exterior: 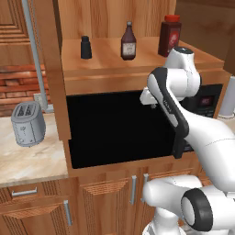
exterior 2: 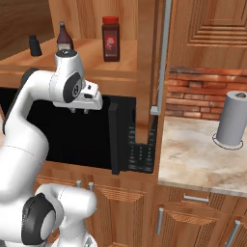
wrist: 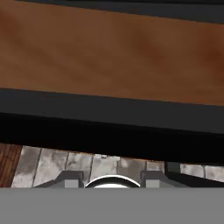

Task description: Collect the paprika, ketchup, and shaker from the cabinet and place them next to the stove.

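squarish dark red-brown paprika jar with bright red cap [exterior: 169, 36], dark red ketchup bottle with slim neck and pale label [exterior: 128, 42] and small all-black shaker cylinder [exterior: 86, 47] stand upright in a row on the plank shelf of the light-brown wooden cabinet [exterior: 105, 69], well apart from one another; shaker leftmost, ketchup in the middle, paprika rightmost. below the shelf, a large black microwave [exterior: 114, 126]. the white arm's two-finger gripper [exterior 2: 80, 110] hangs in front of this microwave, beneath the shelf edge, touching none of the three containers; whether its jaws are spread or pressed together cannot be told. silver toaster [exterior: 27, 124] on the left marble counter; grey paper-towel roll [exterior 2: 233, 118] on the right counter.
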